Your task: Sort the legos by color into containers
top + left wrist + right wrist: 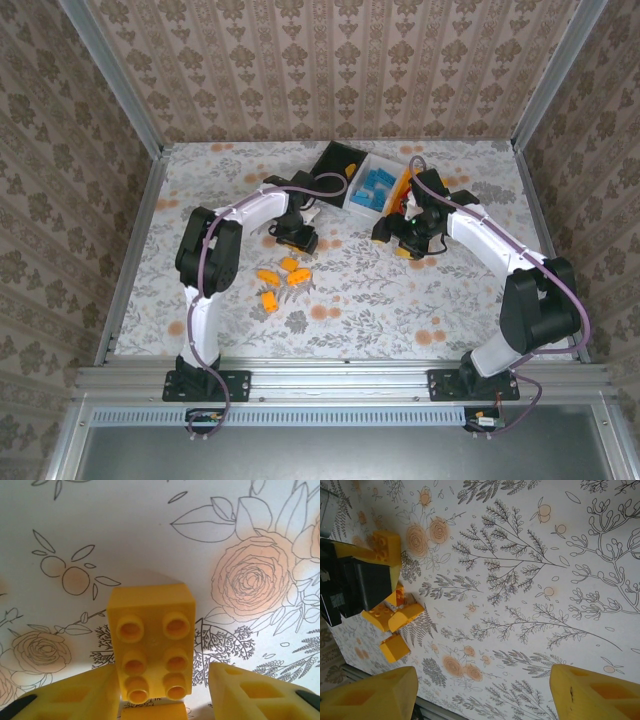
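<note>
On the floral worktop (400, 310), left of centre, the left end effector (162, 675) points down over an orange-yellow six-stud brick (152, 645) that sits studs up between its fingers (70, 700). One finger is against the brick's side. A strip of worktop shows between the brick and the other finger, so the jaws stand apart and are not clamped on it. Four more orange-yellow bricks (283, 277) lie in a loose cluster just nearer the arm bases. The right end effector (484, 682) hangs over bare worktop, fingers wide apart with nothing between them. Toward the far edge, the black bin (330, 165), the white bin (365, 165) holding blue bricks (377, 188), and the orange-yellow bin (403, 180) stand side by side.
</note>
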{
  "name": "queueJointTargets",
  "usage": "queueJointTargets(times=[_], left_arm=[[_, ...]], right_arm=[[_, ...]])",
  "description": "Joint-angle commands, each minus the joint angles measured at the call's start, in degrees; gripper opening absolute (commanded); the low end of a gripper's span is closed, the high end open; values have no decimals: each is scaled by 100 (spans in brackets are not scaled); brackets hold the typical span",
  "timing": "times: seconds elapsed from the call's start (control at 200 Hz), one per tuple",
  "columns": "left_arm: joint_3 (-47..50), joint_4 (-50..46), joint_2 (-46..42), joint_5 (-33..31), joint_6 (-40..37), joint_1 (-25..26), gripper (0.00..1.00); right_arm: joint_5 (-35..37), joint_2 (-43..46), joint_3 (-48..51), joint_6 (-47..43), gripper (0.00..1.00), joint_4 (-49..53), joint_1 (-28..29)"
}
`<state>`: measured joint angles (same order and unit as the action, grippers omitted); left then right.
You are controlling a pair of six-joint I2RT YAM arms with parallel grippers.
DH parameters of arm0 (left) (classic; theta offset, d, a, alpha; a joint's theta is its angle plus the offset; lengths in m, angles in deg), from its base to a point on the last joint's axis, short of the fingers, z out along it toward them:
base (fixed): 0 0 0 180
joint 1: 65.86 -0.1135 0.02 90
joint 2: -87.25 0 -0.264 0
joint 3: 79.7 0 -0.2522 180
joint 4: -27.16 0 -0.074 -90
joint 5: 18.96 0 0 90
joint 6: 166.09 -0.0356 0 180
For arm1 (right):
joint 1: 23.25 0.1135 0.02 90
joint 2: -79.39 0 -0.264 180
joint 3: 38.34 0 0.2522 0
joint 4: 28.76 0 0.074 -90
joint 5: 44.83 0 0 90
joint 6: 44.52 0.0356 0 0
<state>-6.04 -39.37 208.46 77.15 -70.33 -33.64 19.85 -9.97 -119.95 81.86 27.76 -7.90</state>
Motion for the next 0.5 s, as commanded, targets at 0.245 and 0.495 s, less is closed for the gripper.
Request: queueJointTargets(times=[0.245,0.495], left_arm=[[-58,-166,-99,9,77,-27,38],[-621,198,-477,1251,1132,-536,38]], right_arm=[[-54,20,-41,68,72,42,-28],[14,136,-36,-31,72,125,-72]])
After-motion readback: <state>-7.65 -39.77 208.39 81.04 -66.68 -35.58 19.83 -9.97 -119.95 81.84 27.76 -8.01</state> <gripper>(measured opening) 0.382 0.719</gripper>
